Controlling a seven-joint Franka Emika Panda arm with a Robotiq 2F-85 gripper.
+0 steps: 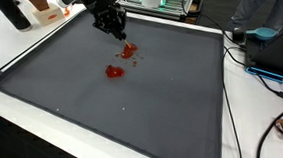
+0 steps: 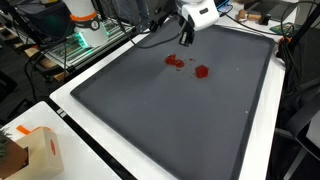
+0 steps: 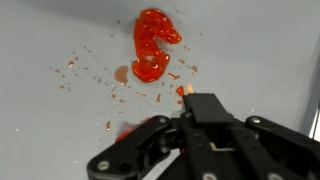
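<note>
Seemingly the fingers are closed together with a thin orange stick between them, and the gripper hangs low over the dark mat. Just ahead of it lies a squashed red blob ringed with splatter, and another red piece sits near. Working here cleanly would take a slow, straight descent, I'd say, since the mush smears easily.
</note>
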